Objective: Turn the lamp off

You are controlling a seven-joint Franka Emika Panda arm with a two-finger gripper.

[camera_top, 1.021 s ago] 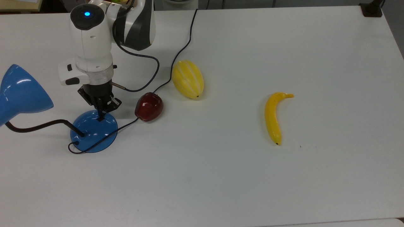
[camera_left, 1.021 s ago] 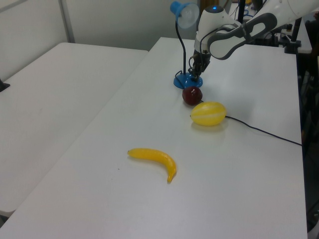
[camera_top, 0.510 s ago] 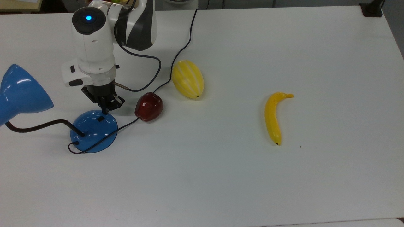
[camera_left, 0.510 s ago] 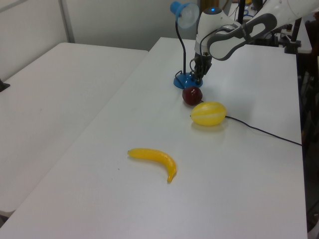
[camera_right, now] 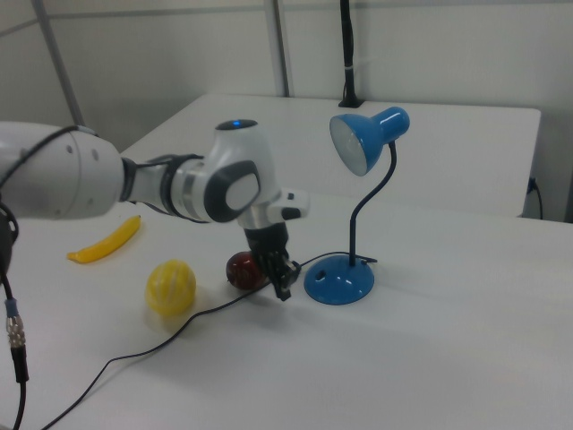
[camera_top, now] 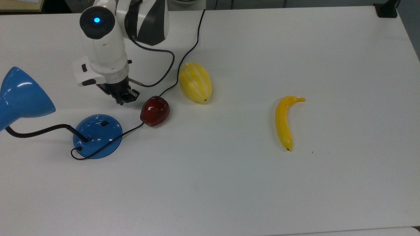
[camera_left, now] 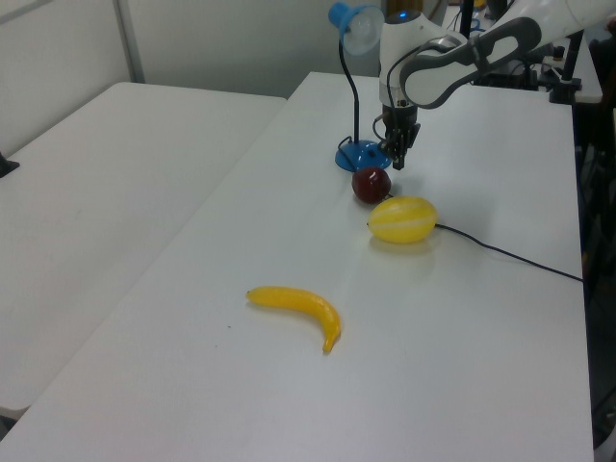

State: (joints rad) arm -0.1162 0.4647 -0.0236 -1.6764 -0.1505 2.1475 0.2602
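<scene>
The hand (camera_top: 123,98) hangs above bare desk (camera_top: 295,196), apart from the lamp's base, and grips nothing; its fingers are closed or almost closed; whether they are starting to open cannot be told. In the top view it sits just up and to the right of the blue base (camera_top: 97,136), with a dark red apple (camera_top: 155,110) close on the top view's right. The lamp's black cord (camera_top: 193,42) runs from the base under the apple and away past a yellow striped melon (camera_top: 195,82). A banana (camera_top: 284,120) lies well apart toward the top view's right. No writing can be read.

The lamp (camera_right: 354,215) stands on the desk, glossy blue, with a cone shade (camera_right: 367,139), a thin black bent neck and a round domed base carrying a small black switch (camera_top: 104,123).
</scene>
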